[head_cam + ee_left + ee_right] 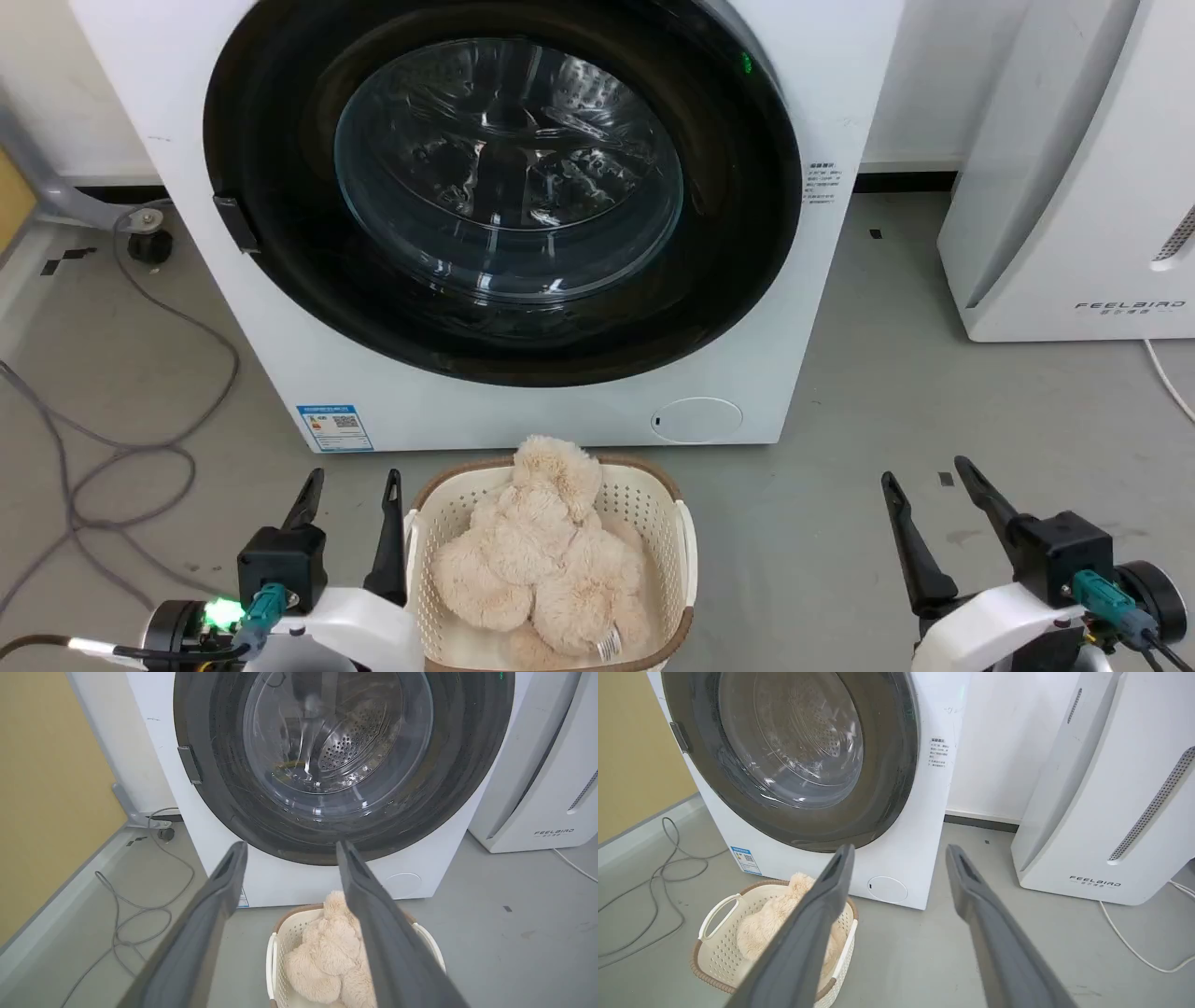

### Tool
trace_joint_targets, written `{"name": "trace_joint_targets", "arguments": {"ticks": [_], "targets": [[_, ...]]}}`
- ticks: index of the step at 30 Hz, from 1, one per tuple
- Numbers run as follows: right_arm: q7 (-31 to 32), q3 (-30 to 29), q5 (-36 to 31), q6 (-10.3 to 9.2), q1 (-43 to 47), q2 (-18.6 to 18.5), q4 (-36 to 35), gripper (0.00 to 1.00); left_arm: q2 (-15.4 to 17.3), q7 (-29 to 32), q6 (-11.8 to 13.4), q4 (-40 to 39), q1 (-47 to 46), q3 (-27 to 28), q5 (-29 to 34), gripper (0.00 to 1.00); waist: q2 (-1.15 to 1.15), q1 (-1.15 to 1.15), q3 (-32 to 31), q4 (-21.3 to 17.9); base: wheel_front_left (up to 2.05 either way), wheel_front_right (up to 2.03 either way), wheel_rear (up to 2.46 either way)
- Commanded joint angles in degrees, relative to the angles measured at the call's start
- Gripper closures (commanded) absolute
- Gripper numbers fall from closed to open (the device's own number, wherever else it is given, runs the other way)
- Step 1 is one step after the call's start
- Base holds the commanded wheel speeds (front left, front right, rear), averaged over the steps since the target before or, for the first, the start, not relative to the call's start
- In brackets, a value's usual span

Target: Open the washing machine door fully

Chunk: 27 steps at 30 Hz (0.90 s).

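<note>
white unit [1074,215] beside washing machine [523,411] reads feelbird.

Glossy black round washing machine door [747,233], shut flush against white washing machine [523,415], handle tab [235,222] left.

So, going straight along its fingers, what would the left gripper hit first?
Probably the lower rim of the large round glossy black washing machine door, judging by where the left gripper aims; depth is unclear.

We look down from the head at the washing machine door [509,177] and basket [427,509], which our two low wrist cameras share, left squarely, right obliquely.
</note>
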Motion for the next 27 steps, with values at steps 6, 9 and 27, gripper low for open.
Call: {"name": "trace_joint_targets", "arguments": {"ticks": [6, 9, 27], "targets": [[-0.79, -0.60, 0.86, 0.00, 0.18, 0.01, 1.00, 0.00, 0.01, -1.19, -0.40, 1.14, -0.44, -0.60, -0.89, 0.00, 0.00, 0.00, -0.05, -0.03, 0.00, 0.00, 0.00], [-1.08, -0.80, 1.17, 0.00, 0.21, 0.01, 1.38, 0.53, 0.01, -1.55, -0.48, 1.55, -0.60, -0.83, -1.16, 0.00, 0.00, 0.00, -0.07, -0.02, 0.00, 0.00, 0.00], [-3.62, -1.74, 9.15, 0.01, -0.25, 0.02, 2.12, 1.00, 0.01, -3.72, -1.07, 2.82, -1.36, -1.83, -2.59, 0.00, 0.00, 0.00, -0.09, 0.15, 0.00, 0.00, 0.00]]}}
